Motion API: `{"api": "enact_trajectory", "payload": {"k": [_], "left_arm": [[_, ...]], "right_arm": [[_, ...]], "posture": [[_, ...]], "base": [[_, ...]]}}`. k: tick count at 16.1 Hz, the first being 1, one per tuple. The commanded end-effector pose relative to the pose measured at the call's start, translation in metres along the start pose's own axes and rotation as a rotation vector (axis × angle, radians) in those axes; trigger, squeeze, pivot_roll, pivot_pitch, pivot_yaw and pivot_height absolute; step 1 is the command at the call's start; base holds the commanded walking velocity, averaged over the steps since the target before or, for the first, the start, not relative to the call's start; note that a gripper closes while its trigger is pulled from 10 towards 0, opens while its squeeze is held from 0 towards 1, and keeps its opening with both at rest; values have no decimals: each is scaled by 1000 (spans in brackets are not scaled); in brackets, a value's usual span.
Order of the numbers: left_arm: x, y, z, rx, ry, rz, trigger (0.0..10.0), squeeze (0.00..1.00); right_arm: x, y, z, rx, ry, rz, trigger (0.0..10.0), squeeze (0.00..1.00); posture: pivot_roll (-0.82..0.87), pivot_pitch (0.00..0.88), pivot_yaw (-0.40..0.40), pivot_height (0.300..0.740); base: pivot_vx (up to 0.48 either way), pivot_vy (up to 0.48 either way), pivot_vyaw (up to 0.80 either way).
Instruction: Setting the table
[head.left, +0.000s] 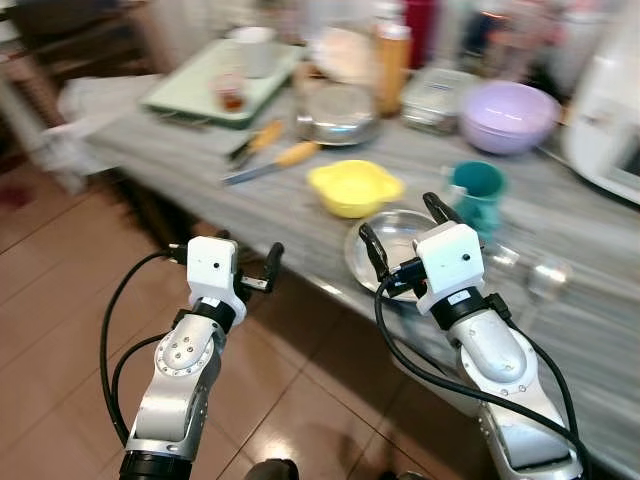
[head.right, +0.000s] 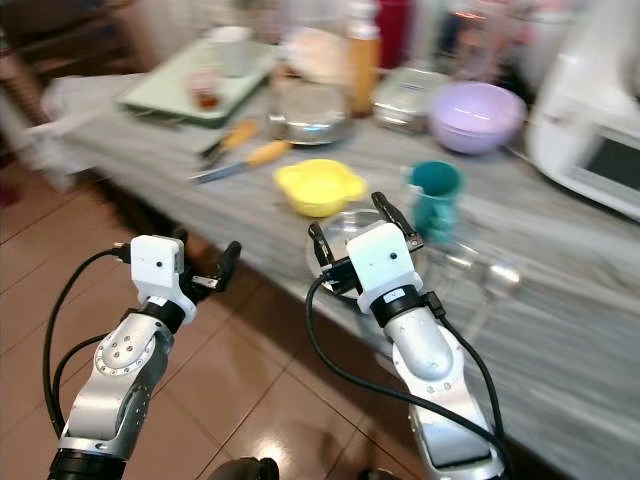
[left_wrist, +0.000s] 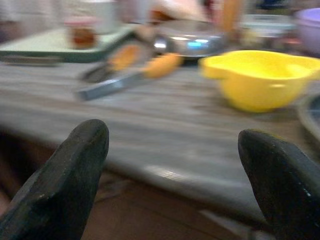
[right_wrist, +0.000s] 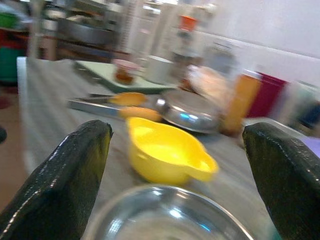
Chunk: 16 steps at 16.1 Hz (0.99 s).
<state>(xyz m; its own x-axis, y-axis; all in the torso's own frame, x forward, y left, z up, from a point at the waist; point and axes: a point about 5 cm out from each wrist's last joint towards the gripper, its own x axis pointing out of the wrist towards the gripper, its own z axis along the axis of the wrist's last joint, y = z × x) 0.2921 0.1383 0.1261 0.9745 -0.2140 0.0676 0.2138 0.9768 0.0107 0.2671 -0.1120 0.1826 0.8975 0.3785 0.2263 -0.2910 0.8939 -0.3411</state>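
**Both grippers open at the edge of a cluttered counter**

The head views are blurred. A grey stone counter (head.left: 250, 200) runs from the upper left to the lower right of the frame. The right gripper (head.left: 405, 230) hovers at centre frame, just above the near rim of a shallow steel bowl (head.left: 390, 250) that sits at the counter's front edge. Its two black fingers stand wide apart with nothing between them; in the right wrist view the steel bowl lies low between them.

Just beyond the steel bowl, toward the upper middle, sits a yellow bowl (head.left: 353, 187). A teal mug (head.left: 478, 196) stands just right of the steel bowl, and a purple bowl (head.left: 507, 115) lies farther back at upper right.

The left gripper (head.left: 225, 262) is at lower left, off the counter and over the brown tiled floor (head.left: 60, 330), its fingers also spread and empty.

Two orange-handled knives (head.left: 268, 150) lie left of the yellow bowl, near a steel lidded pot (head.left: 337, 113). A pale green tray (head.left: 200, 85) occupies the upper left, carrying a small jar (head.left: 230, 92) and a white cup (head.left: 255, 48). A white appliance (head.left: 610, 110) stands at the right edge.
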Motion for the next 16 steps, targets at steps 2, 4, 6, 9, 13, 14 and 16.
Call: {"api": "enact_trajectory", "payload": {"k": [2, 4, 6, 9, 13, 14, 16], "left_arm": [[-1, 10, -2, 31, 6, 60, 10000, 0], [-3, 17, -8, 62, 31, 113, 10000, 0], [-4, 21, -10, 81, 42, 151, 10000, 0], [-4, 26, -12, 96, 45, 189, 10000, 0], [-3, 31, -14, 113, 48, 232, 10000, 0], [-4, 31, -18, 111, 63, 243, 10000, 0], [-4, 31, -20, 109, 72, 248, 10000, 0]], "right_arm": [[2, 3, 3, -2, -17, 19, 10000, 0], [3, 5, 1, 6, -14, 32, 10000, 0], [4, 6, 0, 12, -14, 40, 10000, 0], [5, 7, 0, 16, -17, 50, 10000, 0], [7, 8, 0, 14, -22, 63, 10000, 0], [7, 9, -1, 14, -21, 70, 10000, 0], [7, 9, -3, 10, -17, 81, 10000, 0]], "posture": [[16, 105, 84, 740], [20, 108, 83, 740], [21, 110, 82, 740], [20, 108, 83, 740], [16, 109, 80, 740], [14, 110, 79, 740], [12, 110, 78, 740]], "base": [[0, 0, 800], [0, 0, 800], [0, 0, 800], [0, 0, 800], [0, 0, 800], [0, 0, 800], [0, 0, 800]]}}
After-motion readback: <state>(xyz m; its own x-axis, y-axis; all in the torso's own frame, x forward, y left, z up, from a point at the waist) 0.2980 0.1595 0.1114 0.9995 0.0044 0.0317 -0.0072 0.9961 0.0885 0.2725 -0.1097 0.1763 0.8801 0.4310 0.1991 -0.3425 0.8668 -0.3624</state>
